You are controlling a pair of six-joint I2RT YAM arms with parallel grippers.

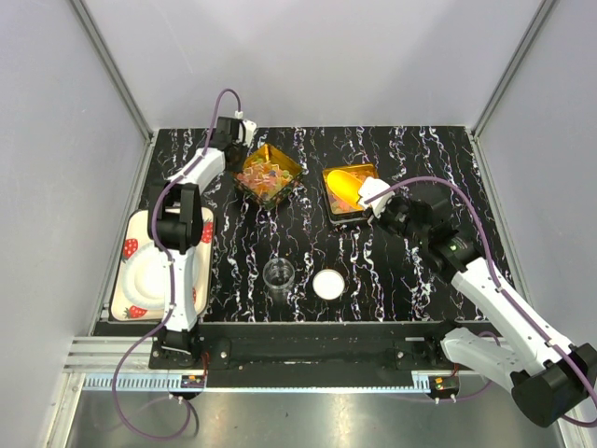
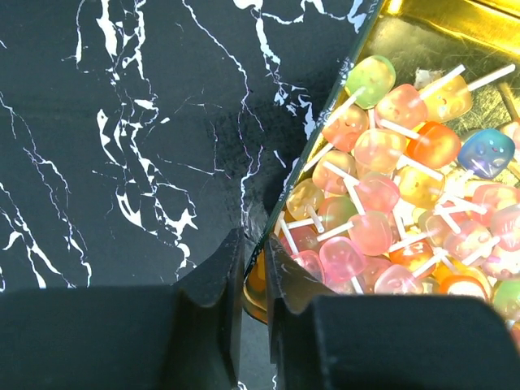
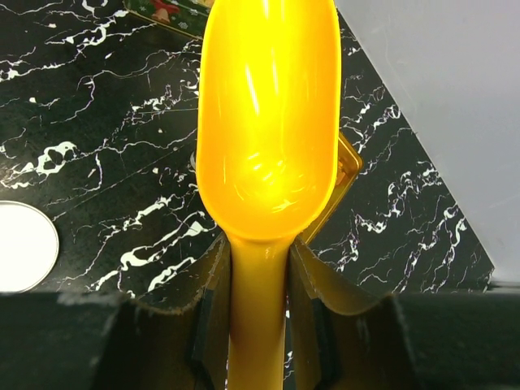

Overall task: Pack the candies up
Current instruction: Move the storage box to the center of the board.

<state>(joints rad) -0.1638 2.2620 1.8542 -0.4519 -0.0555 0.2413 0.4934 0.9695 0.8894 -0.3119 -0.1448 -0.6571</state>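
The candies (image 1: 265, 176) are small translucent pieces on white sticks, pink, orange, yellow, green and one blue, piled in a square gold tin (image 1: 284, 161) at the back left. They show close up in the left wrist view (image 2: 382, 203). My left gripper (image 1: 242, 151) is shut on this tin's rim (image 2: 325, 106), one finger outside and one inside (image 2: 255, 262). My right gripper (image 1: 368, 198) is shut on the handle of a yellow-orange scoop (image 1: 343, 183), held over a second gold tin (image 1: 351, 217). The scoop bowl (image 3: 268, 122) is empty; my right gripper (image 3: 258, 272) clamps its handle.
A clear glass jar (image 1: 279, 273) and a round white lid (image 1: 327, 284) stand on the black marbled table near the front. The lid also shows in the right wrist view (image 3: 24, 248). A strawberry-patterned plate (image 1: 140, 271) lies at the left under the left arm.
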